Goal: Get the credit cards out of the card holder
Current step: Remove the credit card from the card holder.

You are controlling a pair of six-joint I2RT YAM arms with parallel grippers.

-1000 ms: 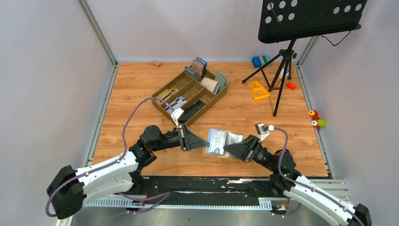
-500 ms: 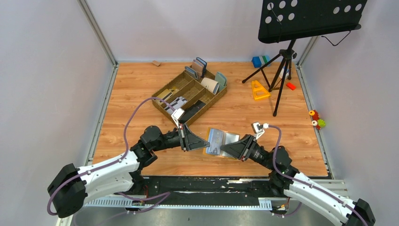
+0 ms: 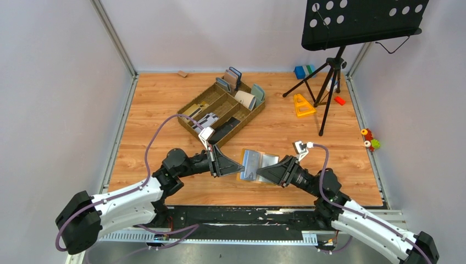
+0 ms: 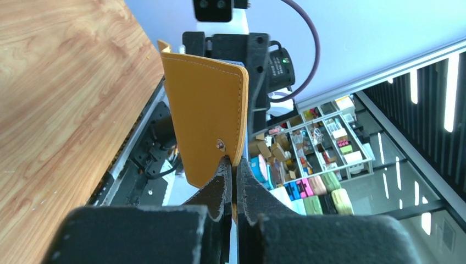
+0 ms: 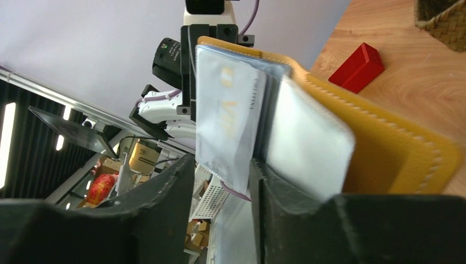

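Broad wooden tabletop (image 3: 154, 110) below me, with bare wood on its left side and more out to the right of my arms. The divided tray (image 3: 204, 100) sits mid-tabletop, upright wallets (image 3: 236, 80) at its far end and a black slab (image 3: 224, 131) in a near compartment. Near the tabletop's front edge, the card holder (image 4: 206, 121) is spread open between my arms. My left gripper (image 4: 233, 168) pinches its yellow flap beside the stud. The credit cards (image 5: 228, 121) sit in their slots. My right gripper (image 5: 222, 176) is part open around the front card's corner. It does not clamp it yet.
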